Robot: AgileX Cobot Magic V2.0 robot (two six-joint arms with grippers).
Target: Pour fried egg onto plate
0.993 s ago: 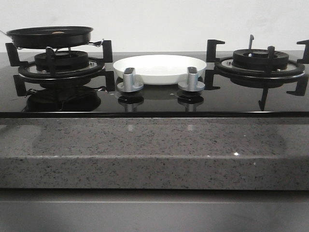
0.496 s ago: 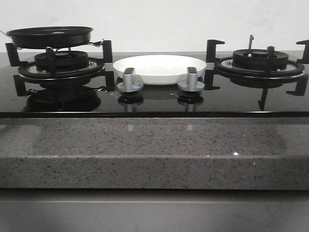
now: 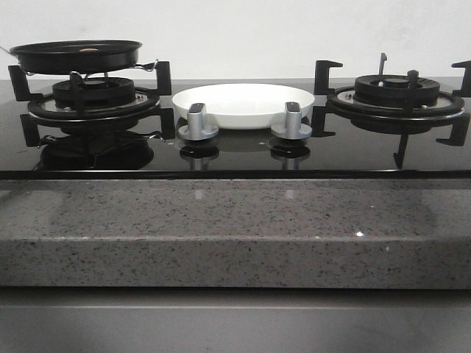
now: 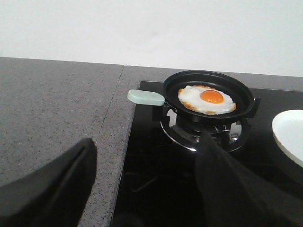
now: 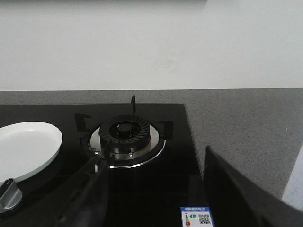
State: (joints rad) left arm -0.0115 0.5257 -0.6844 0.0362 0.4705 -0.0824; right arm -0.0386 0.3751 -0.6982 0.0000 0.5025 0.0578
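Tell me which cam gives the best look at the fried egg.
Left wrist view: the fried egg lies yolk-up in the black pan, seen whole from above. The front view is almost edge-on to the pan, so only a sliver of orange shows over the rim. The right wrist view does not show it.

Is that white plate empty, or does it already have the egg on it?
Empty. The plate shows only bare white; the fried egg lies in the black pan.

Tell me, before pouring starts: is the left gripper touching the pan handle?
Apart. The left wrist view shows open countertop between the left gripper and pan handle.
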